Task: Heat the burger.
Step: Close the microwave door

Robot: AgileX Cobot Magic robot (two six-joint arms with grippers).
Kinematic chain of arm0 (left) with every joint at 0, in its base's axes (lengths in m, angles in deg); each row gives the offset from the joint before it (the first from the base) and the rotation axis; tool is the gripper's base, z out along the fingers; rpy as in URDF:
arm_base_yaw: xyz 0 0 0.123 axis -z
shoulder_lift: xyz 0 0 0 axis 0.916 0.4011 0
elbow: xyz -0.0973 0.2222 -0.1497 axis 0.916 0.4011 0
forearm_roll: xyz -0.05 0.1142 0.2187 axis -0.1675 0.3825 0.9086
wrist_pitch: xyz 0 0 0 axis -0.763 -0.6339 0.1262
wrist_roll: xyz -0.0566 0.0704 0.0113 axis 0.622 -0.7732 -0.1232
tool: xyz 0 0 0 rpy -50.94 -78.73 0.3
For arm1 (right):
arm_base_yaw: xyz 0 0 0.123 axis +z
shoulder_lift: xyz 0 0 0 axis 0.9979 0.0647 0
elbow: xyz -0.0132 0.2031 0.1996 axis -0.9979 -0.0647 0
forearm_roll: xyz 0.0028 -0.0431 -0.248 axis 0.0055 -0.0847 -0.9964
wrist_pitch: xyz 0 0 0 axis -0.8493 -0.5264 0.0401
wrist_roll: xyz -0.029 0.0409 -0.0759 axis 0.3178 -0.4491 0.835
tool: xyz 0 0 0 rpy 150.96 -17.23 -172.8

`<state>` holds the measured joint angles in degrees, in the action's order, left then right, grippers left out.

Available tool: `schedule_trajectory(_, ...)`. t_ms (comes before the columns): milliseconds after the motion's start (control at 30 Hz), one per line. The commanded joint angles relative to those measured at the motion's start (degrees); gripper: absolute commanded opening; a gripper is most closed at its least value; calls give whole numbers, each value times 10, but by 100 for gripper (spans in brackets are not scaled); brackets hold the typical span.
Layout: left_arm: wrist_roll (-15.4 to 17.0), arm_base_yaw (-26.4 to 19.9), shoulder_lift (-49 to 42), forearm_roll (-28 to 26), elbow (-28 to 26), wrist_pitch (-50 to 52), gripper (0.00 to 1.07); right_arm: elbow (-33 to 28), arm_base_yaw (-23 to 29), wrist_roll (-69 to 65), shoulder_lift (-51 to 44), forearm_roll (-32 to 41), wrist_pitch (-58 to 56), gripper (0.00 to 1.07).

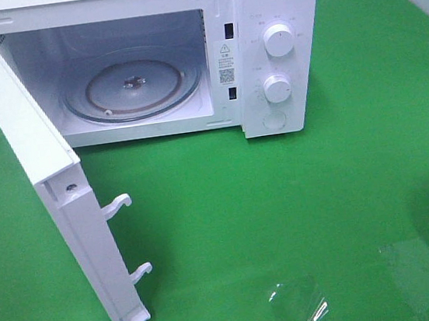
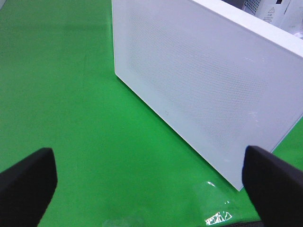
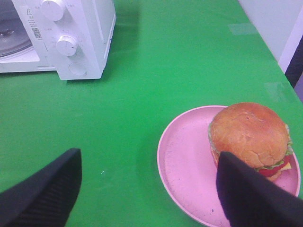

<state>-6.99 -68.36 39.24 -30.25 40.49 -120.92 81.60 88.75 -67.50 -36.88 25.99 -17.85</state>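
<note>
The burger is sitting on the pink plate, well apart from the open microwave. The right gripper is hovering spread and empty. Judged light, soft, crushable: grip the bun's sides gently.

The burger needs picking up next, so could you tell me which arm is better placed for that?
Right. Its open claw hangs high up, on the same side as the burger on the plate; the left claw faces the microwave door.
</note>
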Motion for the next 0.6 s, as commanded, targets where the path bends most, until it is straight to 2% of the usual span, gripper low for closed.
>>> schedule_trajectory(33,2,1,-9,-4,1,3,99,-1,-3,6,-15,-1,4,76)
schedule_trajectory(600,2,1,-9,-4,1,3,99,-1,-3,6,-15,-1,4,76)
